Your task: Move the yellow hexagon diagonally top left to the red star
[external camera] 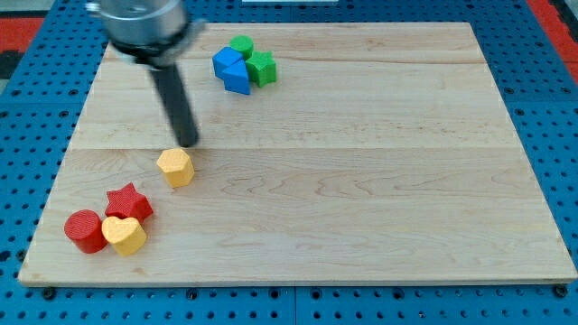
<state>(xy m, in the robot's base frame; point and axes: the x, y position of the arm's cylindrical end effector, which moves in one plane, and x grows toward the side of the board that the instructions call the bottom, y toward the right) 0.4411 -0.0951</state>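
- my tip (188, 143) just above the yellow hexagon block (175, 167), near-touching; bare rod, grips nothing
- red star block (127, 201) lower left, apart from the hexagon

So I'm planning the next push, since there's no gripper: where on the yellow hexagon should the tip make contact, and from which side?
Judging by the layout, I'd press its flat right-hand side face. The yellow hexagon already sits up and right of the red star, and needs to end up to the star's upper left. My tip hangs just above it, so it would first swing round to the view's right, then push leftward.
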